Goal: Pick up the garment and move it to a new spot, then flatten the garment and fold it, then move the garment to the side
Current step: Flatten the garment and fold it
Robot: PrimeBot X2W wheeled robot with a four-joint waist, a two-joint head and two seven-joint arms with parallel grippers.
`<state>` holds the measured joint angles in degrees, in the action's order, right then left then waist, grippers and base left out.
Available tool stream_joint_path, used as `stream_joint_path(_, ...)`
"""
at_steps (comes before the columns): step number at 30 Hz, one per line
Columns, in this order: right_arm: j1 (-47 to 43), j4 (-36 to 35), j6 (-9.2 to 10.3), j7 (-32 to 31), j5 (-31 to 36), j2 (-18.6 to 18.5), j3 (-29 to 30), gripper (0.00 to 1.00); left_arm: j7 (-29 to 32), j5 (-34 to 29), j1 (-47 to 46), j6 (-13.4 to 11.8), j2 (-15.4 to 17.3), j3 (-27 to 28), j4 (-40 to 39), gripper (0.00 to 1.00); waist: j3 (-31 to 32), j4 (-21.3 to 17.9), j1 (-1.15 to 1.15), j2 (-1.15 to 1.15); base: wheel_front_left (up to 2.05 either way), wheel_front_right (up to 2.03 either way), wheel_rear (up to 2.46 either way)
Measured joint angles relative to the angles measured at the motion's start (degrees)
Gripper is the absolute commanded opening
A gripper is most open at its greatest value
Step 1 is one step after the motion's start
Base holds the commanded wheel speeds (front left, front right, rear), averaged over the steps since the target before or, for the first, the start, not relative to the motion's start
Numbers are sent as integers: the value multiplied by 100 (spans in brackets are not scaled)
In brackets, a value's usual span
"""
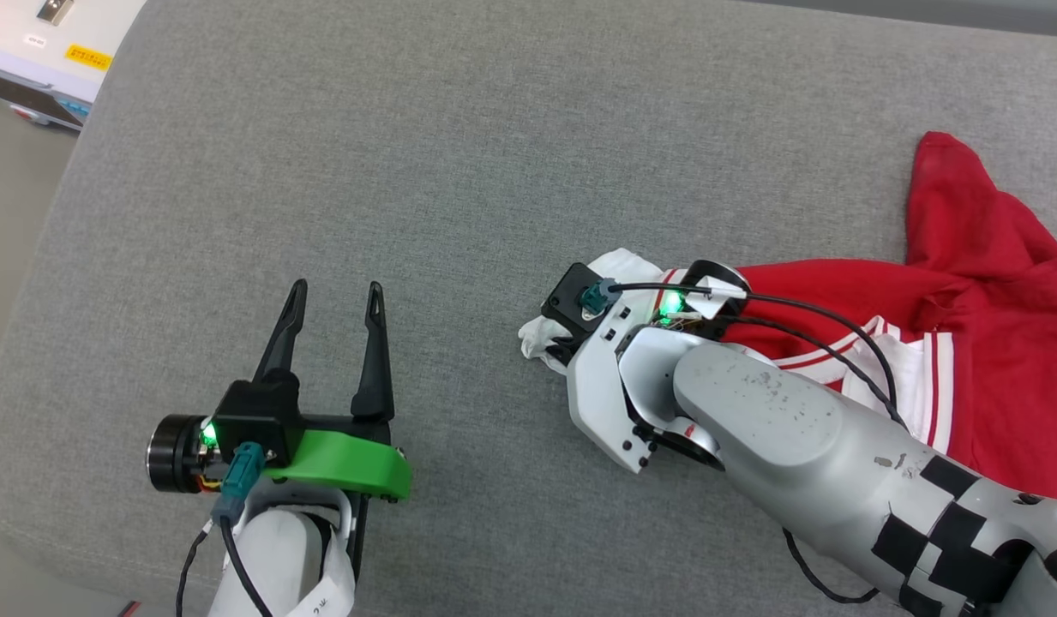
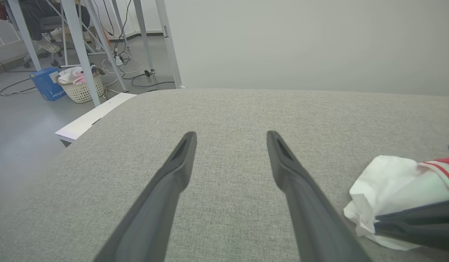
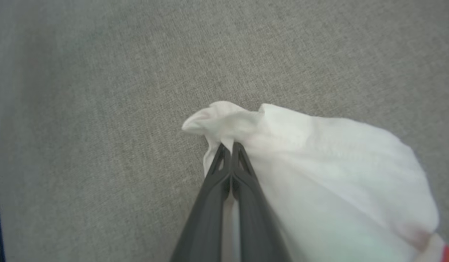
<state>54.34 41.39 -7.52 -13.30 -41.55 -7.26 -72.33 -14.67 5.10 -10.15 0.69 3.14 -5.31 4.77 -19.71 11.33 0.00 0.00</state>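
Gripping a white sleeve [image 3: 319, 156] of the garment [image 1: 965, 283]: right pincer [image 3: 229, 145] is closed, fingertips pinched together on a bunched fold at the sleeve's edge. Left pincer [image 1: 337, 291] is wide open with nothing between its fingers, hovering over bare grey fabric on the left half of the tabletop [image 1: 494, 128], well apart from the shirt.

Progress, my read: we're in step one, the pick-up-and-move. Grasp is made, but the cloth sits low at the grip point and I can't tell whether it's off the surface. The body of the shirt lies crumpled on the tabletop. Flattening, folding and the final move to the side all look not yet done.

Where it is: right half of the tabletop, from about the middle of the head view out to the right edge, partly under the right forearm.

Orientation: the long axis runs roughly left to right across the head view. The pinched white sleeve is the leading end, pointing toward the robot's left and the open space there. The red body trails off to the right, with one red flap [image 1: 948, 171] sticking out toward the far edge. Striped trim [image 1: 939, 377] shows near the forearm. The chest print isn't visible, so I can't tell front from back.
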Motion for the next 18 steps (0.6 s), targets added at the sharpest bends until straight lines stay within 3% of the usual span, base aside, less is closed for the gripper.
stream_joint_path(3,6,88,0,81,-34,47,-4,0,0,0,-15,-3,0,-8,34,100,-4,2,0,0,0,0,0)
stream_joint_path(4,7,100,0,178,-55,53,-15,18,0,0,-23,-16,0,-8,42,100,11,-7,0,0,0,0,0)
stream_joint_path(5,7,112,0,294,-69,48,-33,78,0,0,-24,-18,0,-4,51,100,35,-17,0,0,0,0,0)
stream_joint_path(6,6,112,0,409,-92,43,-46,100,0,-1,-24,-19,-1,1,57,100,61,-27,0,0,0,0,0)
stream_joint_path(13,-36,-243,-1,1755,-209,-314,22,100,0,-63,72,-16,-1,153,56,100,365,-149,0,0,0,0,0)
stream_joint_path(18,-356,-664,-1,2491,-199,-801,683,100,0,-126,279,3,0,249,1,100,630,-291,0,0,0,0,0)
